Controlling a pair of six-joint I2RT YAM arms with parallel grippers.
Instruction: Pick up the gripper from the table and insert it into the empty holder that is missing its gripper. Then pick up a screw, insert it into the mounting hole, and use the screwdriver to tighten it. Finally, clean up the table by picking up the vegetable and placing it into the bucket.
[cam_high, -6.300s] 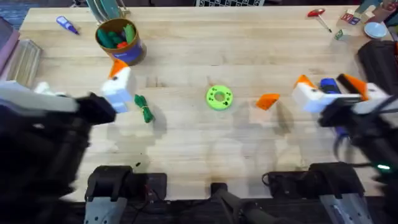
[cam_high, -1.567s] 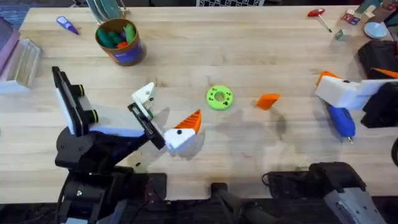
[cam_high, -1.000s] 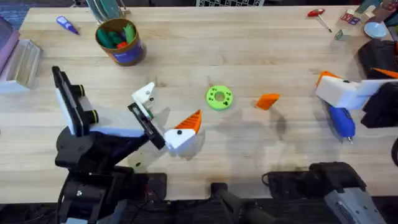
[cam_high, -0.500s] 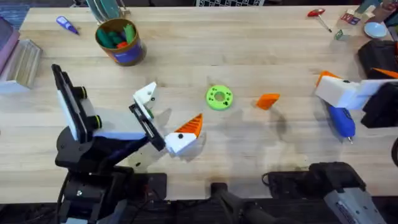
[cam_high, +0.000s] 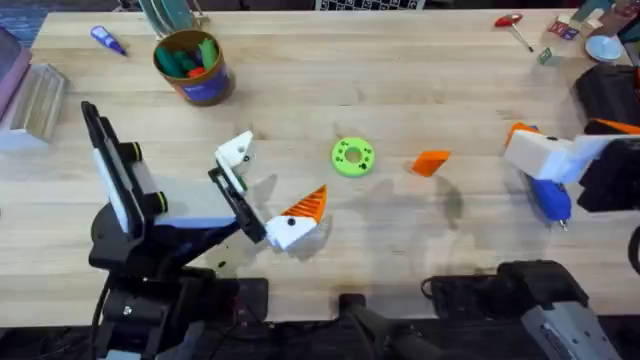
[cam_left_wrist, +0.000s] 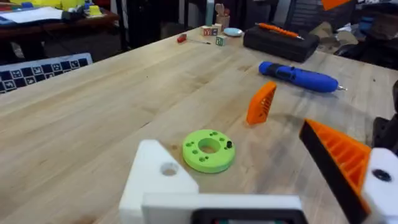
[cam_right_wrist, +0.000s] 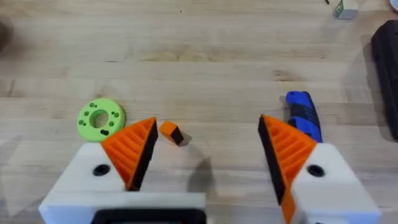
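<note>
Gripper (cam_high: 431, 162), the loose orange ribbed wedge, lies on the bare table (cam_high: 420, 80) between the green holed disc (cam_high: 352, 157) and the right arm, untouched, so the first step looks to be the one in hand. The left end effector (cam_high: 266, 189) is held well above the table to the left of the disc with its jaws spread wide and nothing between them; one finger carries its orange pad, while the other ends in a bare white block, the holder (cam_high: 235, 153), with an open screw hole showing on its face in the left wrist view (cam_left_wrist: 168, 168). The right end effector (cam_right_wrist: 208, 146) hangs near the right edge of the table, also spread wide and empty, both orange pads in place, with the blue screwdriver (cam_high: 546, 195) lying on the table just under and beside it. From the right wrist view the wedge (cam_right_wrist: 171, 133) rests just beside the disc (cam_right_wrist: 101, 119), roughly between the open fingers but farther out. My guess is that the next move falls to the right arm: reach toward the middle, come down over the wedge, close on it, then carry it across to the waiting holder. The bucket (cam_high: 195, 66) stands far back on the left with toy pieces already inside; I cannot make out a loose vegetable or a screw on the table.
</note>
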